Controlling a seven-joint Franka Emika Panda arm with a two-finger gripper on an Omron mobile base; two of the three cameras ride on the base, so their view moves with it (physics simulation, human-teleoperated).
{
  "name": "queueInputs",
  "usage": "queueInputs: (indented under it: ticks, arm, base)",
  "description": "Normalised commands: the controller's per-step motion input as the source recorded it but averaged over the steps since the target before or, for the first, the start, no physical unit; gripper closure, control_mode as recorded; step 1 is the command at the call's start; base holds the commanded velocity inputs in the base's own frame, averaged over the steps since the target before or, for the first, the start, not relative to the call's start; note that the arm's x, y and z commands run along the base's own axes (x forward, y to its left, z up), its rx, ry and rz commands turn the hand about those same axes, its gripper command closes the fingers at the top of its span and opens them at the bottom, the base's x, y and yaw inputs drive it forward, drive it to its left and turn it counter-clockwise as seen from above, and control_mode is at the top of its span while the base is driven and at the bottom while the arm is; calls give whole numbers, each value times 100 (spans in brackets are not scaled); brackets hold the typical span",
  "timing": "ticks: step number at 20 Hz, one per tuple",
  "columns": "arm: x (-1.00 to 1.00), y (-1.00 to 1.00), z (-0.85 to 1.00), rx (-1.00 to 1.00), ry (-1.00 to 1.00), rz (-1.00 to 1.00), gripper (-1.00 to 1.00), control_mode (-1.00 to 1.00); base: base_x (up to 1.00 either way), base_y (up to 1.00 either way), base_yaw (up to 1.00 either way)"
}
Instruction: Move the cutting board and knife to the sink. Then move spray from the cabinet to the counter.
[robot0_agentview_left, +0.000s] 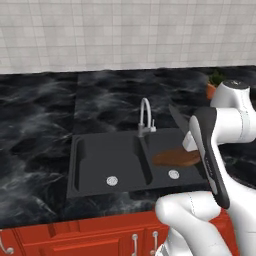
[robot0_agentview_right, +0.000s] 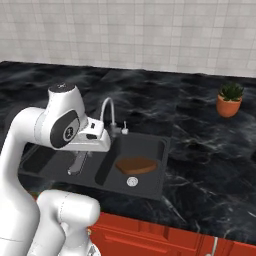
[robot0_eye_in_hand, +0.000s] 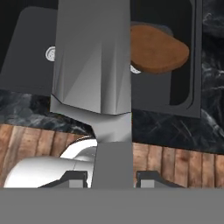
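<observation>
The tool (robot0_eye_in_hand: 111, 177) is seen closed on the knife (robot0_eye_in_hand: 94, 65): in the hand view the grey handle runs up between the two dark fingertips (robot0_eye_in_hand: 74, 177) and widens into the blade, whose long axis points straight away from the tool, toward the sink (robot0_eye_in_hand: 194, 65). In the left base view the dark blade (robot0_agentview_left: 178, 119) is seen sticking up and back from the wrist, held in the air above the sink's right side, not resting on anything. The front rim of the sink and the strip of table (robot0_eye_in_hand: 166, 127) are crossed by the knife in the hand view, so the blade is judged to be already over the basins, roughly over the divider between them. To the right of the blade, the cutting board (robot0_eye_in_hand: 157, 50) is seen lying in the right-hand basin (robot0_agentview_right: 150, 150), near its drain (robot0_agentview_right: 132, 181), with its long axis across the basin. The left basin (robot0_agentview_left: 105, 160) is seen with nothing in it but its drain. The coming move is judged to be a lowering and release into a basin, with the board just beside the drop line. The faucet (robot0_agentview_left: 145, 115) stands behind the divider, close to the blade's path. The spray cannot be placed from here; the red cabinet is seen below the counter.
</observation>
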Motion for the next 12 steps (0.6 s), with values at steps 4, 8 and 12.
queueInputs:
  ticks: [4,8,12]
  arm:
    - [0,0,0,0,0,0,100,100]
    - [37,-30,-1,0,5,0,100,-100]
    - [72,-44,-20,0,18,0,100,-100]
  base:
    - [30,-37,0]
    - [9,-11,0]
    - [0,0,0]
